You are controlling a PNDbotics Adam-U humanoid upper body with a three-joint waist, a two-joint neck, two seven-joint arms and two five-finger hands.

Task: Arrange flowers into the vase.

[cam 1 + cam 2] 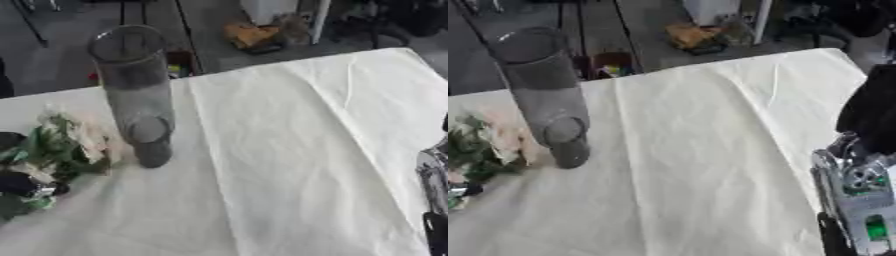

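Fingers of the left hand (26, 187), low at the left edge, seem curled round the flowers (66, 142), presumably gathering them for the empty vase (136, 95) standing just right on the tabletop (297, 150).

black right arm (874, 112), silver joint, green marks

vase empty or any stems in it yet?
Empty. The glass vase stands upright on the white cloth, and nothing shows through its clear wall. The flowers lie beside it on its left, outside it.
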